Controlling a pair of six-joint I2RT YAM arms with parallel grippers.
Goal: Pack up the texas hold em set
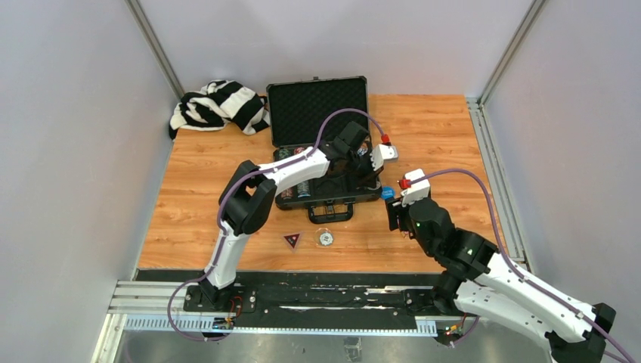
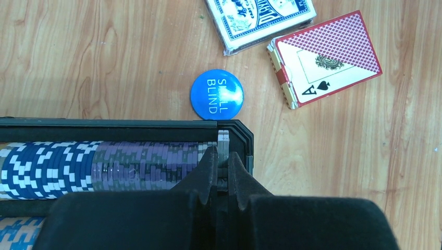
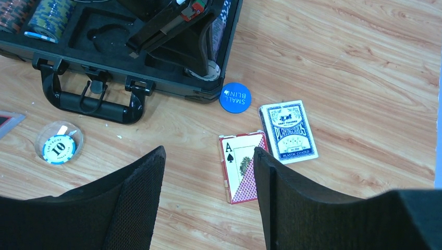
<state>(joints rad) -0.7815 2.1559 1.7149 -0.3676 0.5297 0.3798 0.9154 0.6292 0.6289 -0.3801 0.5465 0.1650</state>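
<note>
The black case (image 1: 317, 110) lies open at the table's back centre, with chip stacks (image 2: 104, 166) in its slots. My left gripper (image 2: 223, 152) is at the right end of the purple chip row, shut on a grey chip (image 2: 223, 140) standing on edge against the case wall (image 2: 104, 124). Outside the case lie the blue "small blind" disc (image 2: 216, 99), a blue-backed deck (image 3: 288, 130) and a red-backed deck (image 3: 242, 166) showing an ace of spades. My right gripper (image 3: 208, 151) is open and empty, hovering above the red deck.
A cased "10" chip (image 3: 58, 147) and a dark triangular piece (image 1: 292, 240) lie in front of the case handle (image 3: 94, 99). The striped cloth (image 1: 219, 104) is bunched at the back left. Grey walls enclose the table.
</note>
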